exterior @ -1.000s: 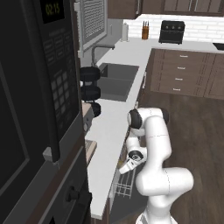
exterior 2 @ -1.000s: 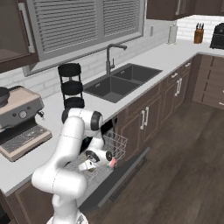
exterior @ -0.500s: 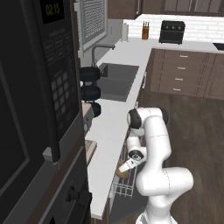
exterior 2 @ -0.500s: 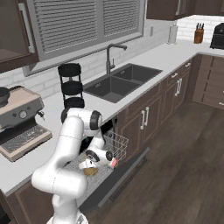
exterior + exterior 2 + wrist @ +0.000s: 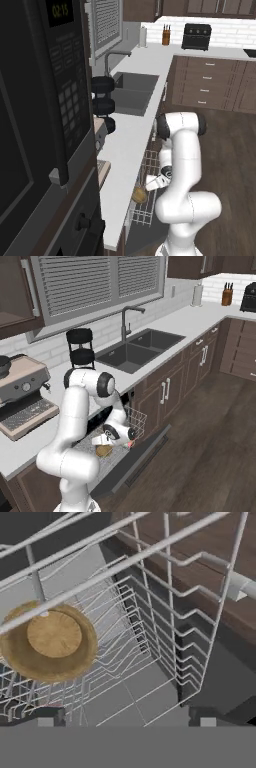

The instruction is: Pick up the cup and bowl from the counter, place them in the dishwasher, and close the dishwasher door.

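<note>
Your bowl (image 5: 49, 641) is down in the white wire rack (image 5: 165, 637) of the dishwasher (image 5: 127, 453), sitting clear of the fingers and tipped up against the tines, so I judge that part of the job done. The hand view shows its round inner bottom facing the camera, which puts its opening toward the camera; being round, it has no real long axis, only that tilt. From the left base view you can spot it as a tan disc (image 5: 139, 194) at the near end of the rack, just beside the counter (image 5: 130, 135) edge.

The gripper (image 5: 125, 714) hovers low over the rack with nothing between its fingertips (image 5: 47, 717), which stand well apart, so call it spread and empty.

There's something red and white near the wrist in the right base view, but I can't tell whether it's the cup. The dishwasher door (image 5: 137, 461) lies dropped open toward the floor, so closing it is yours to do yet.
</note>
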